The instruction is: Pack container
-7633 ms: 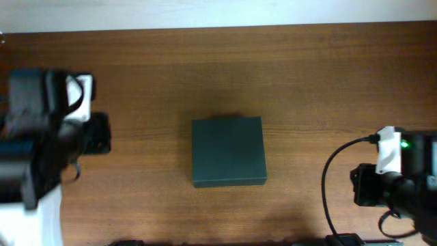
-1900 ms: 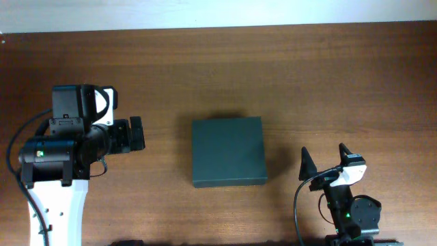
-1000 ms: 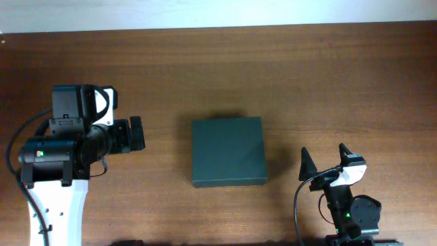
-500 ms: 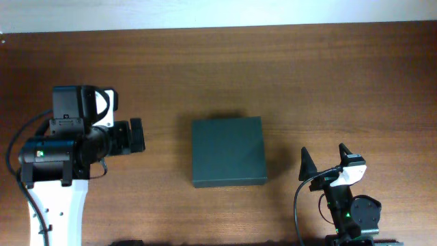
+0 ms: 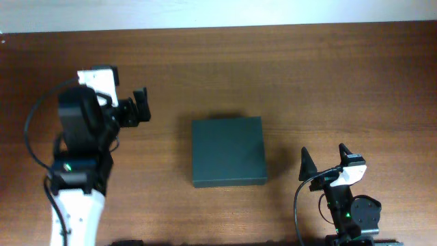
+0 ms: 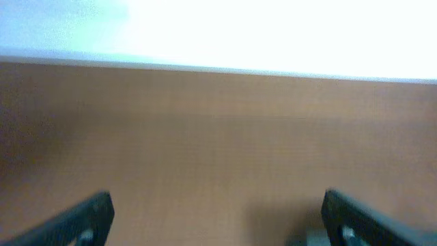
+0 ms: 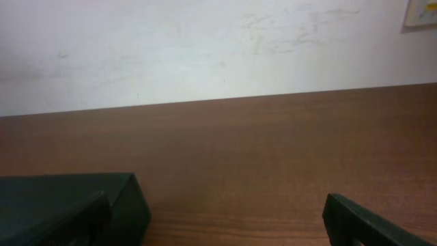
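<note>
The container [image 5: 227,151] is a dark greenish-black box lying shut at the middle of the wooden table. My left gripper [image 5: 141,106] hovers to its upper left, well apart from it, open and empty. In the left wrist view that gripper [image 6: 217,222] shows only blurred bare wood between its wide-spread fingertips [image 6: 89,219]. My right gripper [image 5: 323,158] stands to the right of the box near the front edge, open and holding nothing. In the right wrist view the container's corner [image 7: 102,195] sits at lower left, beside the left finger of the gripper [image 7: 215,229].
The brown wooden table [image 5: 307,75] ends at a pale wall [image 5: 218,12] along the far side. A black cable [image 5: 298,205] loops beside the right arm's base. The left arm's white body [image 5: 75,212] stands at the front left.
The left arm has turned and swung away from the front; its gripper now sits farther back and slightly right. The right arm has moved lower and to the left, and the container has stayed put.
</note>
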Action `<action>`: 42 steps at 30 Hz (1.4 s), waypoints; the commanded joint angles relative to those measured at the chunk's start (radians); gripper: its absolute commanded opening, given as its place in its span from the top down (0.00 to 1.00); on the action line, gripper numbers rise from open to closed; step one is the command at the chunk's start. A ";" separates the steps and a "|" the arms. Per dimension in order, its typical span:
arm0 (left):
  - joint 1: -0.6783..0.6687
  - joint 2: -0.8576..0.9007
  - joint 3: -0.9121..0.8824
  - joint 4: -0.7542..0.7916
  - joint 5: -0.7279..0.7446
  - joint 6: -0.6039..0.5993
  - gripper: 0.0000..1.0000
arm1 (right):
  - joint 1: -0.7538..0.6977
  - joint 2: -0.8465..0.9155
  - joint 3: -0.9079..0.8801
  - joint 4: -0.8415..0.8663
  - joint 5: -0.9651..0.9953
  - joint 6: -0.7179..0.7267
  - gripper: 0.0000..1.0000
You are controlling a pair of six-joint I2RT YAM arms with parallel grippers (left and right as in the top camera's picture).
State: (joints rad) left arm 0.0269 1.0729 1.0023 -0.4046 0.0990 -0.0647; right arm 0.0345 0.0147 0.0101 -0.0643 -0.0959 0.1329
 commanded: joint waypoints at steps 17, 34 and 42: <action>-0.040 -0.557 -0.851 0.854 0.062 0.016 0.01 | 0.004 -0.011 -0.005 -0.006 -0.005 0.007 0.01; -0.040 -0.798 -0.965 0.860 0.062 0.016 0.01 | 0.004 -0.011 -0.005 -0.006 -0.005 0.007 0.01; -0.040 -0.922 -0.991 0.805 0.062 0.017 0.01 | 0.004 -0.011 -0.005 -0.006 -0.005 0.007 0.01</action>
State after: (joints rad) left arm -0.0093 0.1986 0.0296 0.4149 0.1478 -0.0605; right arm 0.0345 0.0147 0.0101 -0.0639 -0.0959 0.1349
